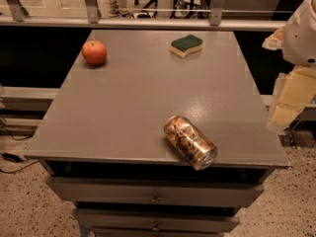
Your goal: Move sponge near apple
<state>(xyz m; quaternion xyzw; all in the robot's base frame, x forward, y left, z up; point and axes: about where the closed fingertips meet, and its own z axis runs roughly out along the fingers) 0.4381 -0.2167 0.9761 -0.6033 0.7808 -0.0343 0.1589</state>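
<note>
The sponge (186,45) lies far right on the table (123,107), well apart from the apple (94,52) at far left. A can (190,142) lies on its side at the near edge. The gripper (289,102) hangs beyond the right edge; I cannot tell whether it is spread or closed.

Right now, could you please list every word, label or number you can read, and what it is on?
Gold-brown drink can lying on the grey table: printed pattern, too blurred to read.
Red apple, green-topped sponge, pale gripper beyond the table's right edge: no text.
</note>
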